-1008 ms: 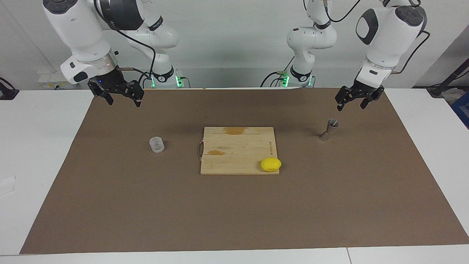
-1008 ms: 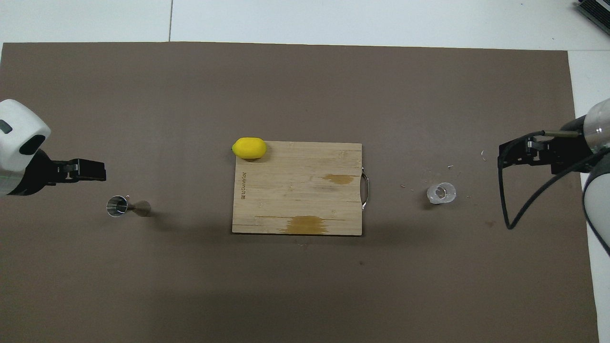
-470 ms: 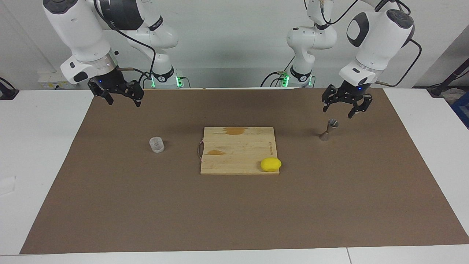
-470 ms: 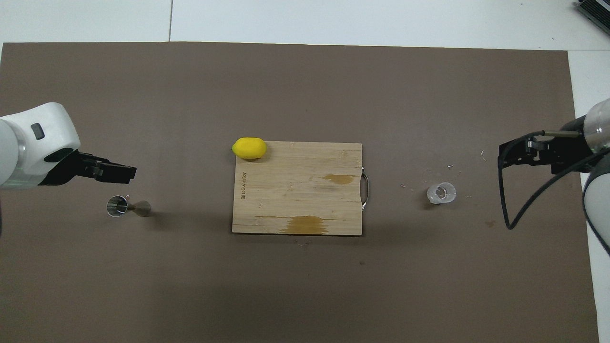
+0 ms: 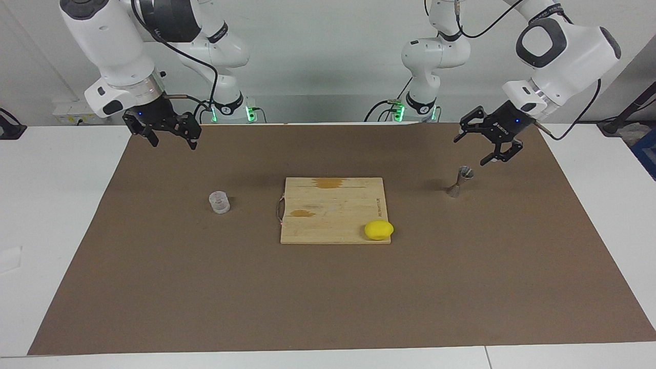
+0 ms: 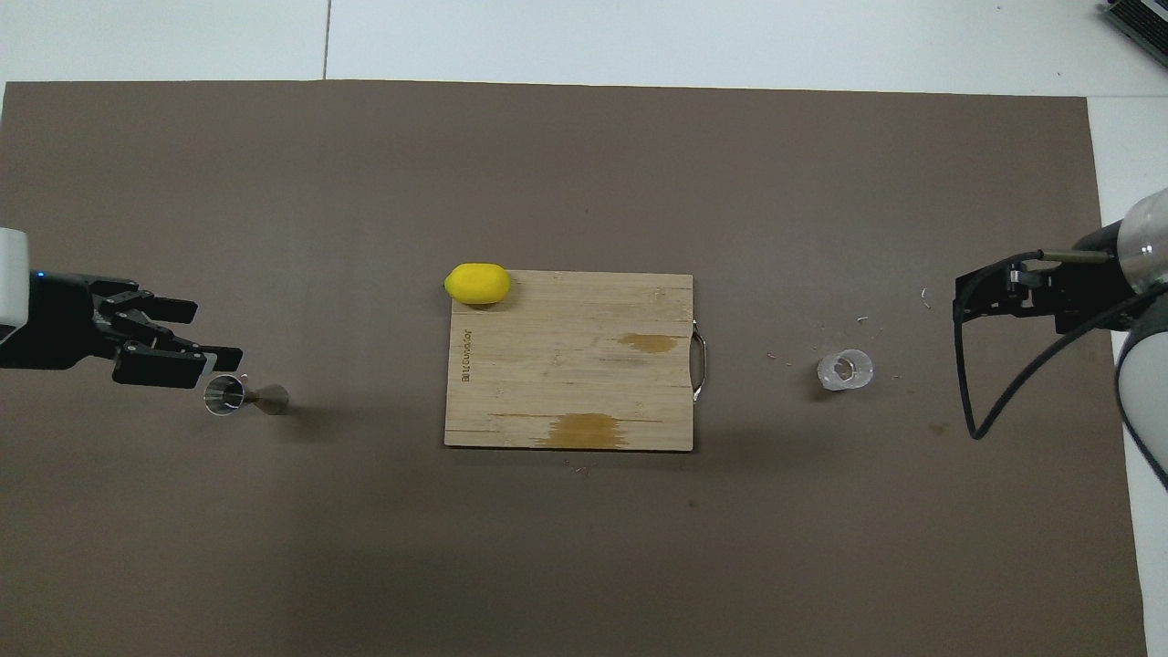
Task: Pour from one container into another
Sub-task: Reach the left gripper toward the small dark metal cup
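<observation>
Approach step: left gripper (image 5: 474,149), fingers spread and empty, hangs well above and slightly to the side of the upright jigger (image 5: 460,181); next it must descend around it. Right gripper (image 5: 171,139), open, waits well apart from the clear cup (image 5: 219,202)

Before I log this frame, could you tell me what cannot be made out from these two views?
- Clear cup: whether it holds liquid; transparent and too small in both views.
- Jigger: inside of its bowl; too small in both views.
- Right gripper: finger gap; partly hidden by its own arm overhead.
- Left gripper: its arm is cut off by the overhead view's edge.
</observation>
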